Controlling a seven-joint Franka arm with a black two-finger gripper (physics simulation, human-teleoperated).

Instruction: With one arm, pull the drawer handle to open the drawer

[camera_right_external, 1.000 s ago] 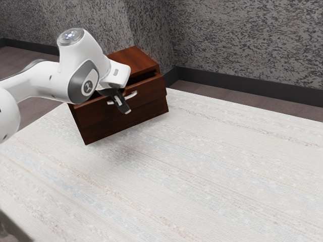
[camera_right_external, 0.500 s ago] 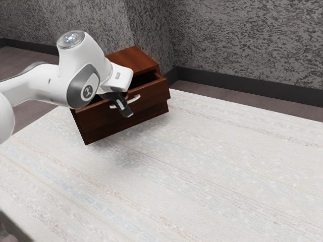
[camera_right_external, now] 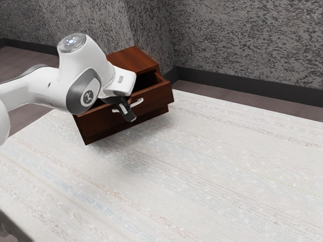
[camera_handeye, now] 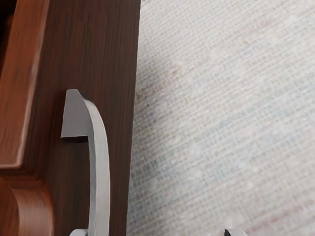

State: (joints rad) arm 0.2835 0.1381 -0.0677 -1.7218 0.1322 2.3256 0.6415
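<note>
From the exterior view's left, our white arm [camera_right_external: 45, 91] reaches in low over the table [camera_right_external: 212, 166], elbow bent and wrist angled down toward the small brown cabinet [camera_right_external: 133, 56] at the table's far corner by the wall. Our gripper [camera_right_external: 124, 107] sits at the drawer [camera_right_external: 154, 95], its fingers spread wide with the handle [camera_right_external: 137, 103] between them, unclamped. The hand hides only the middle of the handle there, and only one black finger shows plainly. In the wrist view the two fingertips [camera_handeye: 234, 231] are cut off at the edge, well apart, with the pale handle [camera_handeye: 96, 162] just beside one of them. The drawer stands partly out of the cabinet, a dark gap behind its front. It faces the exterior view's lower right, and the handle's long axis runs level along the front.
</note>
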